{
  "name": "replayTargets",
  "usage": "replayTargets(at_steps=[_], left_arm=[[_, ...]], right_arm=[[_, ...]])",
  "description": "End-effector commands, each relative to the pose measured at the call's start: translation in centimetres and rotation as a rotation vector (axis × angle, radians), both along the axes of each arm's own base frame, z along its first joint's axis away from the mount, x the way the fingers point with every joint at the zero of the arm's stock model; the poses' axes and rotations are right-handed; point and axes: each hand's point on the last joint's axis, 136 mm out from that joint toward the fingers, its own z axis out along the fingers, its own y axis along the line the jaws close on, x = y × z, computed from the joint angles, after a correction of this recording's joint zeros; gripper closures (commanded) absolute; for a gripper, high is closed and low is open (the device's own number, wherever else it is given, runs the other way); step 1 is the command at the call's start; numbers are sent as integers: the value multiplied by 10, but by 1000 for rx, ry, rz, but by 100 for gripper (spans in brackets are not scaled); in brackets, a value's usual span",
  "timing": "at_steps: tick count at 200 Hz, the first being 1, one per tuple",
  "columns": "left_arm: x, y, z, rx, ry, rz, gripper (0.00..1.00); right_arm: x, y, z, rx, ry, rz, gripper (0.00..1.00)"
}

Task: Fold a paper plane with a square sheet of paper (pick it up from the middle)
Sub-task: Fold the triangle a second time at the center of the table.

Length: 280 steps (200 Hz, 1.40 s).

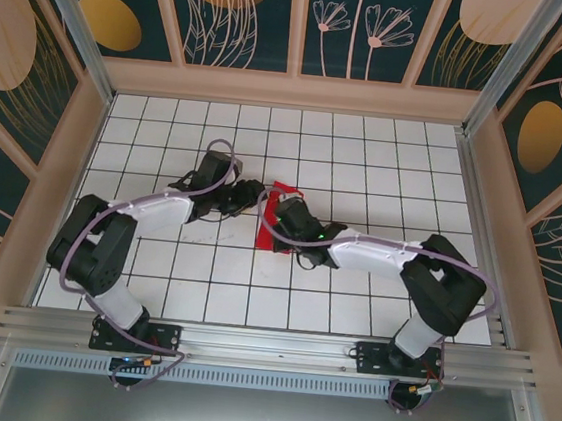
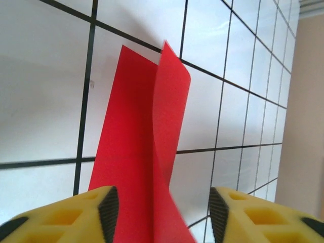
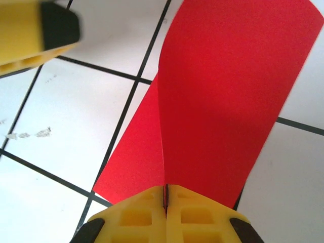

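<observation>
Jaws on my left gripper (image 2: 163,210) stood apart, flanking the square sheet of paper (image 2: 136,152), which lay in the middle of the surface (image 1: 367,159), half-folded with one flap raised. Thin, light and floppy, it looked easy to crease, best pinched along the fold. My right gripper (image 3: 165,195) was clamped on that fold. Wrist views showed this pinch; overhead, my arms (image 1: 377,253) hid it.

One red sheet (image 3: 223,91) — seemingly, two arms (image 1: 150,209) (image 1: 377,253)
</observation>
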Motion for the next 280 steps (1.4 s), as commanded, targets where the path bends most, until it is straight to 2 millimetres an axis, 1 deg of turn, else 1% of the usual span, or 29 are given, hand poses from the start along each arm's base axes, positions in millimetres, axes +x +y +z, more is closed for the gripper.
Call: replayTargets(at_steps=[1,15,31,53,74,88,111,133,150,171,180,182,184,205,235,254,280], left_arm=[[-15,11,-10,22,17,7,58],[-24,5,-8,-16,10,-34,68],[-35,-1,-11,-16,15,-82,74],[-47,-14,-19,-14,32,-138,76],[-54,-26,-26,-16,47,-173,76],[-56,-33,-30,-17,60,-190,76],[-58,-38,-39,-3,74,-204,78],[-56,-35,-46,13,95,-175,78],[-53,-37,-43,-27,86,-139,81],[-50,-36,-51,-26,115,-104,80],[-50,-36,-50,-24,116,-105,80],[-51,-36,-58,-13,134,-105,80],[-52,-35,-62,-8,142,-105,81],[-58,-30,-74,29,166,-110,82],[-66,-23,-88,68,191,-125,84],[-70,-15,-97,113,202,-122,84],[-72,-9,-103,156,204,-130,84]], right_arm=[[-6,17,21,232,70,78,97],[-5,14,22,280,98,88,97],[-5,11,20,322,127,99,97],[-3,7,17,355,159,106,96],[-2,5,15,362,168,104,96],[-2,4,13,364,174,99,96],[-2,1,12,377,185,93,96],[-2,0,11,379,186,95,95],[-3,-1,10,375,186,91,95],[-3,-1,8,373,190,89,94],[-3,-1,8,375,189,88,94],[-3,-1,8,375,190,88,94],[-3,-1,7,374,189,88,94],[0,-2,7,370,185,75,94],[4,-4,6,375,197,63,93],[6,-9,1,366,214,53,93],[5,-10,-3,369,241,73,91]])
